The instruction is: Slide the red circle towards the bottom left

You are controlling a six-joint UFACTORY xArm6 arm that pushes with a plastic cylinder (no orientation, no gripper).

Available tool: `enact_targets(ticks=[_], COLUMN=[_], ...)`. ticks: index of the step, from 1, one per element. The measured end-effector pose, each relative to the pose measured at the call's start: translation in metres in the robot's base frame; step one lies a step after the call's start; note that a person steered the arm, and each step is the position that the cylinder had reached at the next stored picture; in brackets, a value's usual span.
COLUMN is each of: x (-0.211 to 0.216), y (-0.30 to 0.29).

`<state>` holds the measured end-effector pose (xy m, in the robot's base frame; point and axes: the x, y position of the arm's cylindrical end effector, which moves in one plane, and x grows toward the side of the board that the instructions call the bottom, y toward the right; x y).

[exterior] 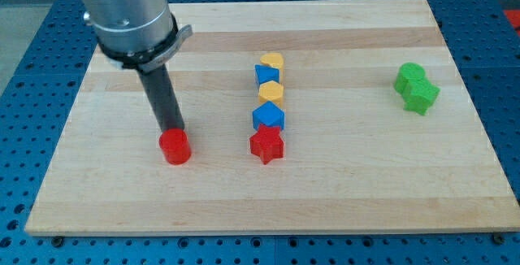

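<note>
The red circle (175, 147) is a short red cylinder on the wooden board (341, 192), left of centre and toward the view's bottom. My tip (171, 130) sits right at the circle's upper edge, touching or nearly touching it. The dark rod rises from there up and to the view's left into the grey arm body (126, 9), which hides the board's top left corner.
A column of blocks stands at the centre: yellow heart (272, 60), blue block (267, 75), yellow hexagon (271, 93), blue block (269, 118), red star (266, 145). Two green blocks (410, 76) (421, 96) touch at the view's right.
</note>
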<state>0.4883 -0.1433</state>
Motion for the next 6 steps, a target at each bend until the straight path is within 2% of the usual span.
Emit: enact_targets(ticks=[3,5,6], x=[-0.007,0.019,0.035], y=[0.023,0.035,0.006])
